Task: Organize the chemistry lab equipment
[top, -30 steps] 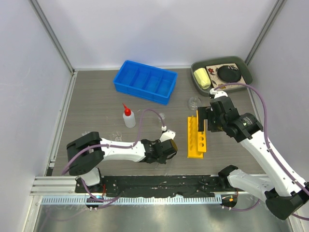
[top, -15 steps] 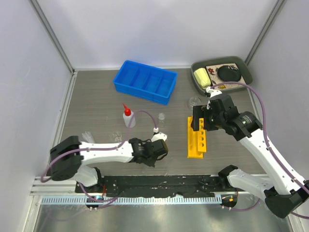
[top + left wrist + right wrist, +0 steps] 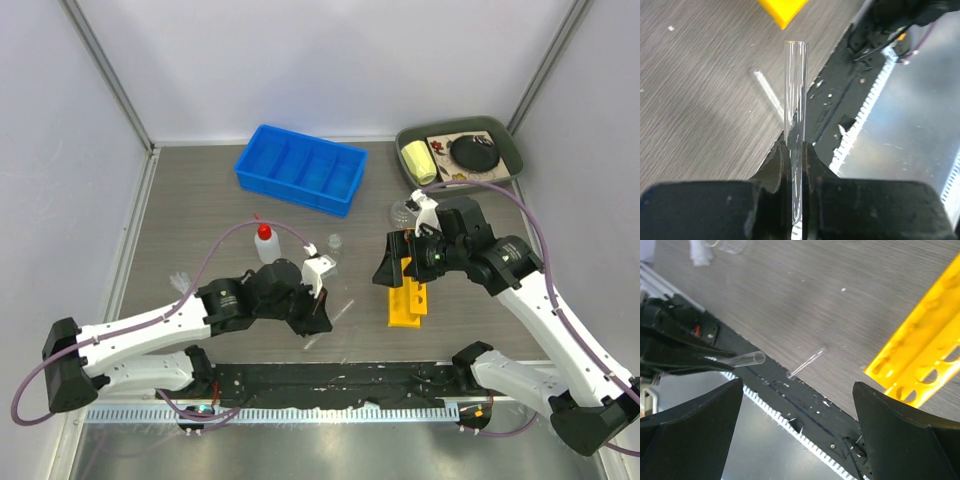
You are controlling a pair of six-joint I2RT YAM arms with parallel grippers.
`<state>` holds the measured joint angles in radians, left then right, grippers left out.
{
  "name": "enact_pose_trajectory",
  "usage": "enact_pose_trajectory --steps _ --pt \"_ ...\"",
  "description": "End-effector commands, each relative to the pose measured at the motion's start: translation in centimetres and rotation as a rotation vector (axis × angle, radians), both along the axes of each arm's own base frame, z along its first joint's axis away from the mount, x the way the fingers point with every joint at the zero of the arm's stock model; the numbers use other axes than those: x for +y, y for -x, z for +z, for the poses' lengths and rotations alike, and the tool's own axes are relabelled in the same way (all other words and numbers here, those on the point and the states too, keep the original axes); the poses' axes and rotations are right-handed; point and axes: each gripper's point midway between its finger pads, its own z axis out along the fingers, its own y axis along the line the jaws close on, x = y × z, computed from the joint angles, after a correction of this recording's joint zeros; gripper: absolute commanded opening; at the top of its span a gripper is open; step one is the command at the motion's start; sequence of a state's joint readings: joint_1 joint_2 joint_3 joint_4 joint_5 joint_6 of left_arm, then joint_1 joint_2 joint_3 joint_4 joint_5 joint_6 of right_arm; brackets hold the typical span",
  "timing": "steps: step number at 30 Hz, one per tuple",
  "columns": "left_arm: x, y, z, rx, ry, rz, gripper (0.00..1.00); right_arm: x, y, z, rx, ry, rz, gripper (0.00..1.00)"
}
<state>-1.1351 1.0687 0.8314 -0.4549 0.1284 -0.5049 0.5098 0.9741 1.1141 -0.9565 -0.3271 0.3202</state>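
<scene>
Over to the left of the yellow rack (image 3: 407,295), the left gripper (image 3: 795,150) has its jaws pinched on a clear tube (image 3: 795,90), grabbing it by the rounded bottom end so the open mouth sticks out front; my guess is that grip leaves most of the length free to slide into one of the rack holes; a second tube (image 3: 767,93) lies flat on the table (image 3: 200,200) between that gripper and the rack, with nothing touching it; the right gripper (image 3: 395,262) hangs over the rack's left edge with jaws spread wide and nothing in them, probably moving left to take the tube from the left gripper; the squeeze bottle (image 3: 265,243), a small beaker (image 3: 334,241) and the blue bin (image 3: 300,168) sit farther out on the rack's left and far side, so plenty left to sort imo
</scene>
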Motion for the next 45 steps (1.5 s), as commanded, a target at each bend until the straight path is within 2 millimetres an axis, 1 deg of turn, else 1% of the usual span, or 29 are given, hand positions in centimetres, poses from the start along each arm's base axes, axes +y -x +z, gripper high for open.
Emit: enact_pose_trajectory --steps 1,2,3,4,5,7,8,10,11,12,14,16,17,18,20,21,24,29,30,34,38,43,45 --pt "-1.8 1.5 3.8 0.0 0.248 -0.182 0.0 2.3 2.3 2.3 0.016 -0.152 0.141 0.95" --pt "-1.9 1.1 4.6 -0.013 0.285 -0.178 0.0 2.6 2.6 2.4 0.03 -0.168 0.153 0.95" --pt "-2.0 1.3 5.0 0.0 0.31 -0.193 0.0 3.1 3.2 2.9 0.043 -0.205 0.185 0.94" --pt "-1.9 1.4 5.2 0.007 0.328 -0.202 0.0 3.3 3.4 3.1 0.05 -0.224 0.194 0.93" --pt "-2.0 1.0 6.0 -0.004 0.364 -0.199 0.0 3.5 3.7 3.3 0.064 -0.244 0.198 0.93" --pt "-2.0 1.5 6.5 0.009 0.398 -0.221 0.0 3.8 4.2 3.9 0.058 -0.279 0.217 0.92" --pt "-2.1 1.4 7.2 -0.005 0.426 -0.229 0.0 3.9 4.3 3.8 0.063 -0.284 0.219 0.92" --pt "-2.2 1.8 7.3 0.01 0.449 -0.25 0.0 4.1 4.7 4.0 0.076 -0.308 0.229 0.91" --pt "-2.4 1.9 7.9 0.001 0.478 -0.262 0.0 4.2 4.9 3.5 0.093 -0.315 0.231 0.9" --pt "-2.5 2.0 7.9 0.009 0.483 -0.266 0.0 4.5 4.8 3.8 0.093 -0.34 0.229 0.89" --pt "-2.8 2.2 8.5 0.005 0.526 -0.285 0.0 4.8 5.2 3.7 0.107 -0.359 0.237 0.87" --pt "-2.9 2.3 8.4 0.017 0.535 -0.289 0.0 5.1 5.2 3.9 0.113 -0.375 0.236 0.86" --pt "-3.0 2.4 8.8 0.011 0.558 -0.303 0.0 5.2 5.3 4.0 0.114 -0.384 0.24 0.85" --pt "-3.0 2.5 8.6 0.019 0.561 -0.306 0.0 5.3 5.3 4.2 0.108 -0.392 0.244 0.83" --pt "-3.1 2.7 9.1 0.021 0.591 -0.318 0.0 5.6 5.4 4.5 0.117 -0.407 0.246 0.79" --pt "-3.1 2.7 9.0 0.024 0.595 -0.317 0.0 5.7 5.4 4.7 0.113 -0.413 0.249 0.76" --pt "-3.1 2.5 9.1 0.024 0.607 -0.314 0.0 6.0 5.5 5.2 0.11 -0.426 0.254 0.69" --pt "-3.0 2.4 9.2 0.026 0.615 -0.318 0.0 6.3 5.7 5.4 0.116 -0.436 0.254 0.62" --pt "-3.0 2.4 9.1 0.027 0.615 -0.316 0.0 6.4 5.8 5.5 0.117 -0.438 0.257 0.58" --pt "-2.9 2.1 9.2 0.025 0.622 -0.309 0.0 6.8 6.1 6.0 0.114 -0.454 0.269 0.52" --pt "-2.9 1.9 9.1 0.028 0.62 -0.303 0.0 7.1 6.4 6.2 0.116 -0.457 0.275 0.44" --pt "-2.8 1.5 9.0 0.032 0.619 -0.29 0.0 7.2 6.7 6.7 0.11 -0.466 0.279 0.39" --pt "-2.8 1.4 9.0 0.031 0.62 -0.287 0.0 7.2 6.9 6.8 0.108 -0.466 0.283 0.36"
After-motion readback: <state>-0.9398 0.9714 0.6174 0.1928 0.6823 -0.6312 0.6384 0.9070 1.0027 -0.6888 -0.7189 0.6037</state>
